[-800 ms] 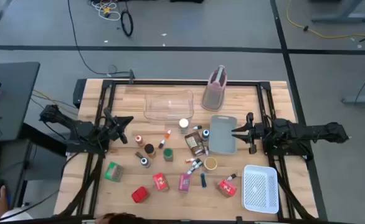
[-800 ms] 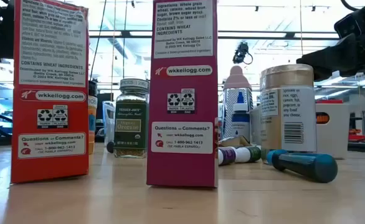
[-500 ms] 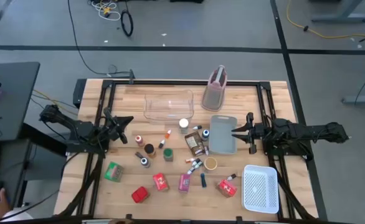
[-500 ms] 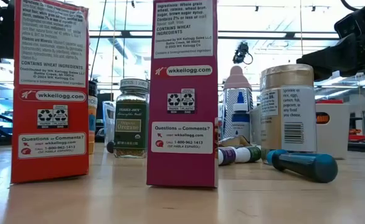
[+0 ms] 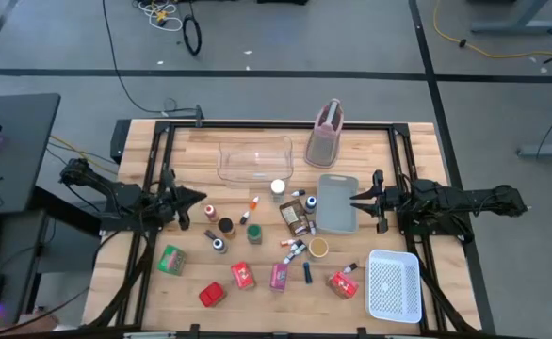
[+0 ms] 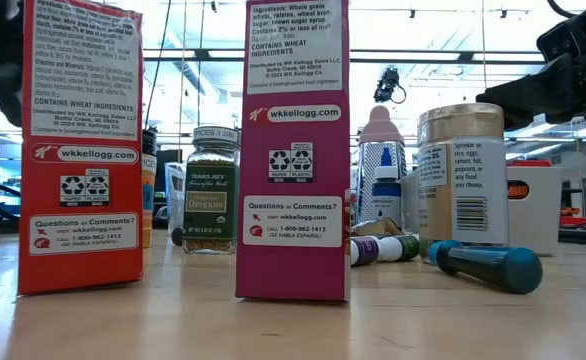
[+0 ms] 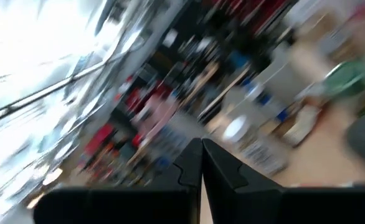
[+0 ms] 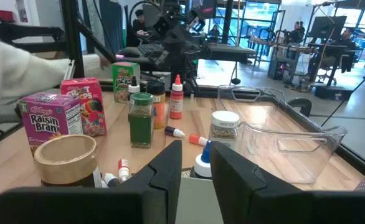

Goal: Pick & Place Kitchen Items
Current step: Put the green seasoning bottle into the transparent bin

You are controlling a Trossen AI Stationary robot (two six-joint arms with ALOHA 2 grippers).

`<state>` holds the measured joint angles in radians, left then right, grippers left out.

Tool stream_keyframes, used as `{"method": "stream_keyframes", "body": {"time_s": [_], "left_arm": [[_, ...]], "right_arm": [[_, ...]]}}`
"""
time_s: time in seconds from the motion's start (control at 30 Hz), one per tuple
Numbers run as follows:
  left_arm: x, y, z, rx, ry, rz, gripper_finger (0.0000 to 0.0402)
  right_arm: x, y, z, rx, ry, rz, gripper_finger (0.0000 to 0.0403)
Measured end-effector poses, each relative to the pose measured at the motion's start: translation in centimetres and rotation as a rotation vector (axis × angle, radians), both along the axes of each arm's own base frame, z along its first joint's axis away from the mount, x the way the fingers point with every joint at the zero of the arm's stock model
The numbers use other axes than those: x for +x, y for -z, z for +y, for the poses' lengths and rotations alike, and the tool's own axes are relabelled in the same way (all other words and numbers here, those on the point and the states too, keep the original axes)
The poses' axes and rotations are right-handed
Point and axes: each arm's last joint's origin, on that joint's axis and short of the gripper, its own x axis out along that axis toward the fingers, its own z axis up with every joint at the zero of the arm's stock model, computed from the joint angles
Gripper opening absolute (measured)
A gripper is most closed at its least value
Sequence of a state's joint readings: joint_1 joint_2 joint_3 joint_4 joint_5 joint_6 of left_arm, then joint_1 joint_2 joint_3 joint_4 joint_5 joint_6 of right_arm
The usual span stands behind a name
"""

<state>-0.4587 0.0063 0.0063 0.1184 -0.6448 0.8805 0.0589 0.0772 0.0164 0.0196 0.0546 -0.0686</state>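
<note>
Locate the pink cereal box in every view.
High: pink box low in the picture, middle, just right of a red box.
Low: centre foreground.
Left wrist: cannot make it out.
Right wrist: at the left edge.
Shared landmark: the tan-lidded jar close to it.

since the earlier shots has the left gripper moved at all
Yes. In the high view the left gripper has shifted slightly toward the table's middle, closer to the orange-capped jar, which stays put. Its fingers are shut and hold nothing.
</note>
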Motion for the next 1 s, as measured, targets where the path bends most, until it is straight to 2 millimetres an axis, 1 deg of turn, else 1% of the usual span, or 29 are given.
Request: {"method": "stream_keyframes", "body": {"time_s": [0.23,0.37,0.5,0.77,1.0], "left_arm": [[0.03,-0.05,-0.80,-0.109,0.291,-0.022,0.0016],[0.00,-0.06,-1.07,-0.168,0.392,-0.020,0.0016],[-0.01,-0.06,-1.11,-0.179,0.405,-0.020,0.0016],[-0.01,-0.06,-1.10,-0.104,0.396,-0.020,0.0016],[-0.01,-0.06,-1.10,-0.099,0.396,-0.020,0.0016]], "right_arm": [[0.00,0.01,0.00,0.000,0.000,0.000,0.0091],[0.00,0.01,0.00,0.000,0.000,0.000,0.0091],[0.00,0.01,0.00,0.000,0.000,0.001,0.0091],[0.00,0.01,0.00,0.000,0.000,0.000,0.0091],[0.00,0.00,0.00,0.000,0.000,0.000,0.0091]]}}
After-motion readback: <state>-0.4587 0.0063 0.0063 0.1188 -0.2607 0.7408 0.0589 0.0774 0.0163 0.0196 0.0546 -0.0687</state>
